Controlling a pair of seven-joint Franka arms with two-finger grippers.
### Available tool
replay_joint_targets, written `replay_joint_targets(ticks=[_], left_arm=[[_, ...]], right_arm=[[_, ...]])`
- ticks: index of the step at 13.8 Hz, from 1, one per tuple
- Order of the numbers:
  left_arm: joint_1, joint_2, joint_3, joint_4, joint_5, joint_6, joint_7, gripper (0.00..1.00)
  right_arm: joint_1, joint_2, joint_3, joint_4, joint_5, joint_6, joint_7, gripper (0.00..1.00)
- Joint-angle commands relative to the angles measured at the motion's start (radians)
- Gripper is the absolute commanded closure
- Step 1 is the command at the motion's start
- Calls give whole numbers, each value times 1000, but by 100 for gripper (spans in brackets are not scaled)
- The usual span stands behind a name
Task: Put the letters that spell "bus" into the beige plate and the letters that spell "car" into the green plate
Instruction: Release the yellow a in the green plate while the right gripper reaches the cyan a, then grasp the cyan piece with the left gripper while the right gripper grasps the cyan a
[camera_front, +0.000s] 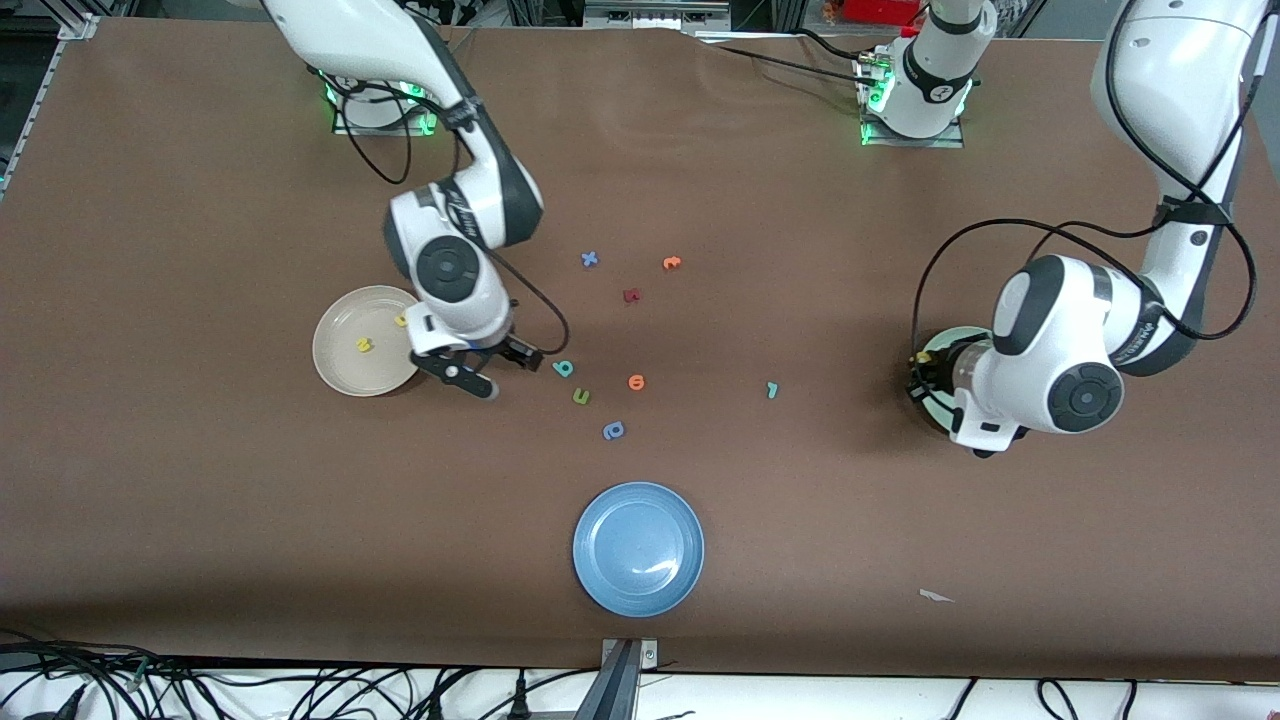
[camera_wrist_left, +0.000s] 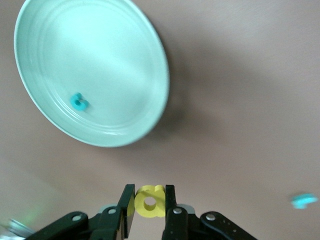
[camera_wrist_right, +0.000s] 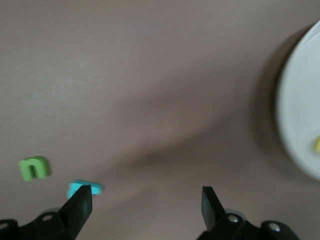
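The beige plate (camera_front: 345, 368) holds a yellow letter (camera_front: 365, 345), and a second yellow one (camera_front: 400, 320) shows at the arm's edge. My right gripper (camera_wrist_right: 145, 197) hangs open and empty just off that plate's rim (camera_wrist_right: 295, 115). The teal "b" (camera_front: 563, 368) lies on the table beside one fingertip (camera_wrist_right: 82, 200). My left gripper (camera_wrist_left: 150, 192) is shut on the yellow "a" (camera_wrist_left: 150, 201), in the air next to the green plate (camera_wrist_left: 100, 55). In that plate lies the teal "c" (camera_wrist_left: 78, 102). The thin teal "r" (camera_front: 772, 390) lies on the table between the arms.
A green u-shaped letter (camera_front: 581, 397), an orange letter (camera_front: 636, 382) and a periwinkle letter (camera_front: 613, 430) lie near the "b". Nearer the bases are a blue x (camera_front: 589, 259), an orange letter (camera_front: 671, 262) and a dark red one (camera_front: 631, 295). A blue plate (camera_front: 638, 548) sits nearest the camera.
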Motion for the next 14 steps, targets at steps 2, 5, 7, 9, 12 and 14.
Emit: replay_joint_targets(ticks=[2, 5, 7, 9, 12, 14], left_arm=[[109, -13, -17, -115, 65, 57, 193, 100], [157, -10, -15, -181, 67, 190, 244, 100], [161, -1, -15, -190, 67, 220, 244, 98], [163, 8, -15, -190, 67, 221, 244, 59], [161, -10, -18, -185, 65, 206, 232, 0], [152, -42, -21, -176, 59, 178, 222, 0]], right_arm=[[4, 127, 42, 124, 14, 71, 167, 26], [4, 144, 56, 124, 15, 85, 171, 34], [6, 150, 63, 121, 15, 105, 172, 34], [6, 158, 76, 121, 15, 107, 172, 34], [19, 162, 74, 117, 12, 105, 172, 34], [18, 164, 74, 114, 9, 105, 171, 35]])
